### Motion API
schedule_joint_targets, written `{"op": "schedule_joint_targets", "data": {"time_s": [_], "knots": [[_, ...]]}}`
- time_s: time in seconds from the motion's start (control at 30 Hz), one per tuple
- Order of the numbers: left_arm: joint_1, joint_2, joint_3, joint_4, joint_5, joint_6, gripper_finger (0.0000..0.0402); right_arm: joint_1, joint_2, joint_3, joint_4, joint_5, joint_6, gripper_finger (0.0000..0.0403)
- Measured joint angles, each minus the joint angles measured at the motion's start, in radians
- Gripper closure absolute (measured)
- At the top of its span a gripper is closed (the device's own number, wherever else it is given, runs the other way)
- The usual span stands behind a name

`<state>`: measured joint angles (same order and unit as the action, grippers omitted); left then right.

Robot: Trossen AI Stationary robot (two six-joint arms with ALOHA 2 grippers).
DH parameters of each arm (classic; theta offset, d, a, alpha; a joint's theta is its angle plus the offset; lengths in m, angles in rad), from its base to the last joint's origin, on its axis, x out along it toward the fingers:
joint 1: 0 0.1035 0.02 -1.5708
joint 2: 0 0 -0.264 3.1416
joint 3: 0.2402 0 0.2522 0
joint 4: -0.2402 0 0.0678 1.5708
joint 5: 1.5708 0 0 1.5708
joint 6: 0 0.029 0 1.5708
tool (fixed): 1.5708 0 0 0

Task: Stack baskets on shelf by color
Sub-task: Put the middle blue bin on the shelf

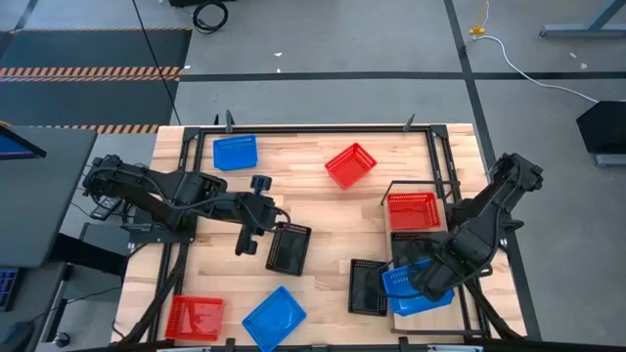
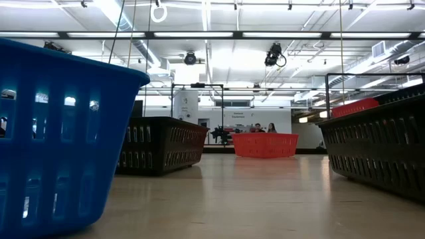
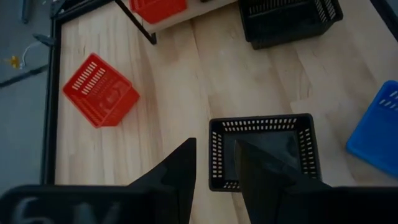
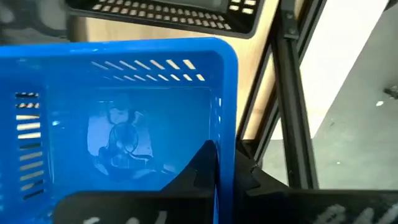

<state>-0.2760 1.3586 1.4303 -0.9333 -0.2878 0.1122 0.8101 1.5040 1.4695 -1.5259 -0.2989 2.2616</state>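
Note:
My right gripper (image 1: pixel 427 281) is shut on a blue basket (image 1: pixel 411 286) over the near end of the shelf (image 3: pixel 186 18) at the table's right. A red basket (image 1: pixel 413 210) sits on the shelf's far end, and something dark (image 1: pixel 406 242) lies between the two. My left gripper (image 1: pixel 248 238) hangs open above the table, just left of a black basket (image 3: pixel 264 152) that rests on its base. In the left wrist view that basket's wall shows in the gap between the fingers, which stand above it without touching. My right gripper pinches one wall of the blue basket at its rim (image 4: pixel 225 146), near a corner, with one finger (image 4: pixel 200 167) inside the basket and the other outside. The fingers come steeply from above. The basket stays open side up; whether its base rests on anything is hidden.
On the table lie another black basket (image 1: pixel 369 286) beside the shelf, a tilted red basket (image 1: pixel 350 164) at the far middle, a blue one (image 1: pixel 236 152) at the far left, and a red (image 1: pixel 194 318) and a blue one (image 1: pixel 274 318) by the near edge.

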Motion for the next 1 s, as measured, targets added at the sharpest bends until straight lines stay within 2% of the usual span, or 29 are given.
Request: {"op": "schedule_joint_targets", "data": {"time_s": [0.3,0.53,1.0], "knots": [[-0.010,0.000,0.000,0.008,0.002,-0.135,0.0285,0.065,0.000,-0.085,0.014,-0.036,0.025,0.0371],[-0.010,0.000,-0.001,0.122,0.000,-0.230,0.0285,0.107,0.000,-0.166,0.120,-0.032,0.026,0.0369],[-0.010,0.000,-0.001,0.307,-0.001,-0.259,0.0285,0.127,0.000,-0.249,0.197,0.018,0.025,0.0369]]}}
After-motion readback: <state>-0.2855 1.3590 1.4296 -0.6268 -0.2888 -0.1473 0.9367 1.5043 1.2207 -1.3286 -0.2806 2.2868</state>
